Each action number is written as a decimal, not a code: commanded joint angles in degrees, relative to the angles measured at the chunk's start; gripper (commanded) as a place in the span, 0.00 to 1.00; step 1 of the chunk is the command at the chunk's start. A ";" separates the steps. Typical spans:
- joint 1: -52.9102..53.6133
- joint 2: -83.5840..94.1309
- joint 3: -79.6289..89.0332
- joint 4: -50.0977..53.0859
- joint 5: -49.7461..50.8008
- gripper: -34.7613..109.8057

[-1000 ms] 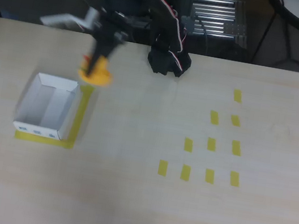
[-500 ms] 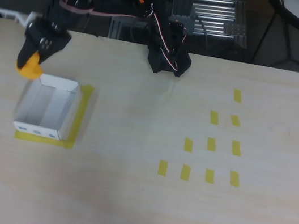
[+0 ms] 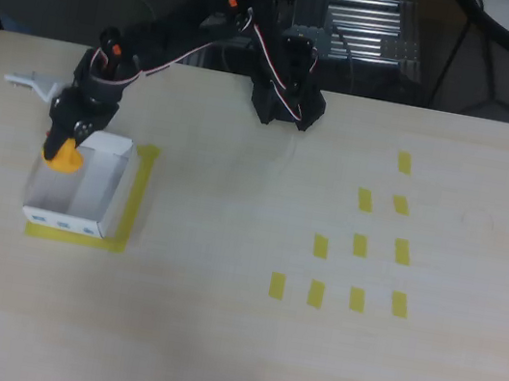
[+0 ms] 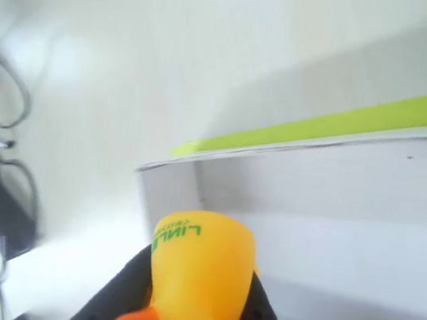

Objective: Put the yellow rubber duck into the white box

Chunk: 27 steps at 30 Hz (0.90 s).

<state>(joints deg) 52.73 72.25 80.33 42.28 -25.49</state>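
Duck first: the yellow rubber duck (image 3: 64,155) looks like a small, light, hollow toy with a smooth rounded skin, so in my judgement it will squash a little under pressure and could slide or pop out if pinched near its curved ends; the safest hold is across the widest part of the body, though it appears to be held by the head. In the wrist view the yellow rubber duck (image 4: 197,282) sits low and centre in the frame with dark jaws pressed against both sides of its head, green lettering on its upper surface and an orange beak at the bottom edge, so the gripper (image 3: 63,141) is closed on the toy rather than standing wide. In the overhead view the duck shows at the left of the frame, at the upper left corner of the white box (image 3: 113,188), over or just inside the rim; whether it touches the wall I cannot tell. The box rests on a yellow tape outline (image 3: 140,191) on the pale bench (image 3: 210,340), and its inner walls show pale behind the duck in the wrist view. Release looks near, though moving slightly toward the middle of the box would guard against a bounce off the thin cardboard rim.
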 commanded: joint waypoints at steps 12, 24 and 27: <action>0.70 -1.76 -5.19 14.15 4.31 0.24; 0.44 -3.34 -5.54 11.60 2.72 0.29; 0.35 -3.16 -5.62 10.72 2.64 0.33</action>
<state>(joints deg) 52.82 66.62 79.80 54.23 -21.53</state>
